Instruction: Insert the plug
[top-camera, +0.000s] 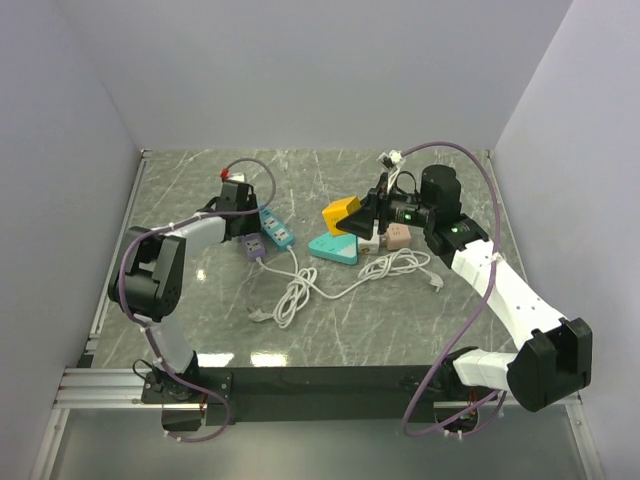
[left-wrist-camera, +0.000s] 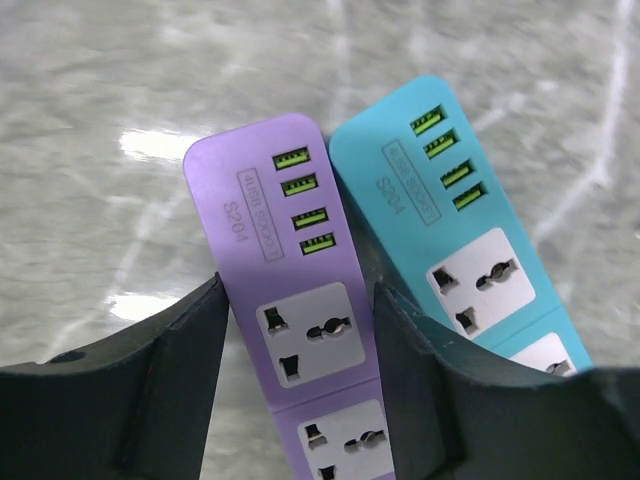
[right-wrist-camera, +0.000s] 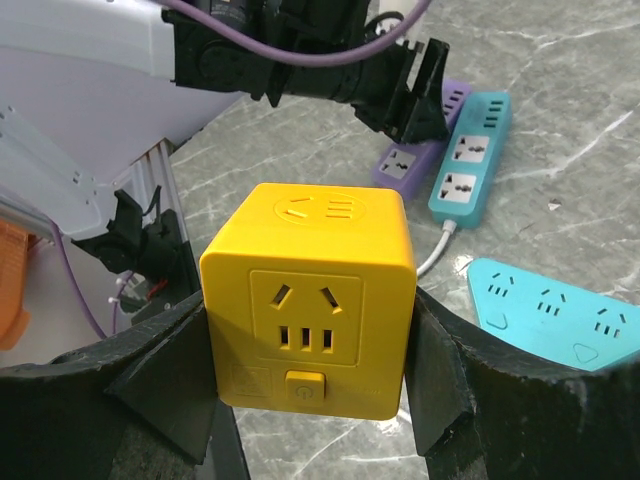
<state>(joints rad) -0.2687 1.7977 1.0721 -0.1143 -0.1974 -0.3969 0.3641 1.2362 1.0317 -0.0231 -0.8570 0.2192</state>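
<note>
Arms reach from the near edge toward the far half of the marble table (top-camera: 380, 330). The left arm is bent high at the elbow, its wrist pointing down at the far left. The left gripper (left-wrist-camera: 298, 300) straddles the purple power strip (left-wrist-camera: 255, 200), one finger (left-wrist-camera: 150, 390) on the strip's outer side and the other wedged between it and the blue power strip (left-wrist-camera: 430, 230) lying just beside it. Both fingers sit close against the purple sides, but I cannot tell whether they actually clamp it. The right arm stretches in from the near right, forearm angled toward the centre. The right gripper (right-wrist-camera: 308, 305) pinches the yellow cube socket (right-wrist-camera: 320, 230) by two opposite sides and holds it above the table.

Counted, there are six socket units: two long strips, one teal triangular strip (top-camera: 333, 248) flat near the centre, and three cubes, the yellow one, a pink cube (top-camera: 398, 237) just right of the right gripper and a white one between the teal strip and the pink cube. Two plugs lie loose on the table. One plug (top-camera: 258, 315) lies at the near-left end of the tangled white cables (top-camera: 295, 295), and a second plug (top-camera: 436, 283) lies near the right forearm. The cable loops sprawl between the two arms, near of the teal strip.
</note>
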